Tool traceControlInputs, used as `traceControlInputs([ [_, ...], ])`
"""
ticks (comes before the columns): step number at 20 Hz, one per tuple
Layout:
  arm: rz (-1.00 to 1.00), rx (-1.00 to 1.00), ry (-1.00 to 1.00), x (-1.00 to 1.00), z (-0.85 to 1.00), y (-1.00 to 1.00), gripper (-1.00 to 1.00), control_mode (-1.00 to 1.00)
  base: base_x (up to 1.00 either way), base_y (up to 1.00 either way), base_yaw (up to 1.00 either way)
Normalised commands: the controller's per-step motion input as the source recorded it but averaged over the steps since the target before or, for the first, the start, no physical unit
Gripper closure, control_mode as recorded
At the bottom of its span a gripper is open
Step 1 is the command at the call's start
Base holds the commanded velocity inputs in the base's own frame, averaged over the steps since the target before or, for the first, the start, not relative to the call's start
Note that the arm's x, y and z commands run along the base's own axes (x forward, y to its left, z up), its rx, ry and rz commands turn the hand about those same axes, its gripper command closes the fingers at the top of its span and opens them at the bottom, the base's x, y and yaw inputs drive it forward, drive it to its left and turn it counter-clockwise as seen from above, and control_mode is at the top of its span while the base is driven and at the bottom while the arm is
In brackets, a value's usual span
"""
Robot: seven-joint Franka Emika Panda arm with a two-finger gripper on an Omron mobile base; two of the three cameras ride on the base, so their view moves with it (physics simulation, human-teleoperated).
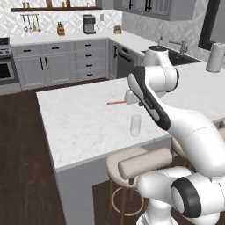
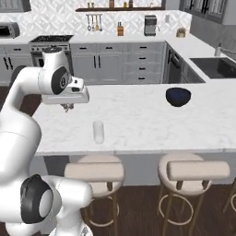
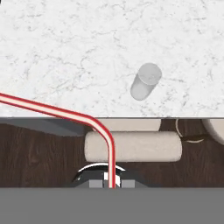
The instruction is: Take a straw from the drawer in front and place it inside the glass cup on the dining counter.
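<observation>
Gripper (image 3: 112, 183) pinches straw (image 3: 52, 109) at its lower end — red-white tube bends, runs toward 10 o'clock in hand view. Held above dining counter (image 1: 79, 127); glass cup (image 3: 145, 81) at 1 o'clock, upright. Judgement: straw light, slim, slippery — keep grip near end, free tip leads into cup.

Grey cabinets (image 1: 57, 63) line patterned white tiled walls (image 2: 55, 23) above a dark wood floor (image 1: 22, 176). A stove (image 2: 50, 39), coffee machine (image 2: 150, 25) and sink (image 2: 214, 67) sit on wall counters; beige stools (image 2: 193, 171) stand nearby.
</observation>
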Motion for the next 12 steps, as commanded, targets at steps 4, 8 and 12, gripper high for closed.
traceControlInputs([
  [4,0.00,0.00,0.00,0.00,0.00,0.00,1.00,1.00,0.08,-0.82,0.58],
  [8,0.00,0.00,0.00,0.00,0.00,0.00,1.00,1.00,0.22,-0.76,0.44],
  [12,0.00,0.00,0.00,0.00,0.00,0.00,1.00,1.00,0.29,-0.52,0.17],
])
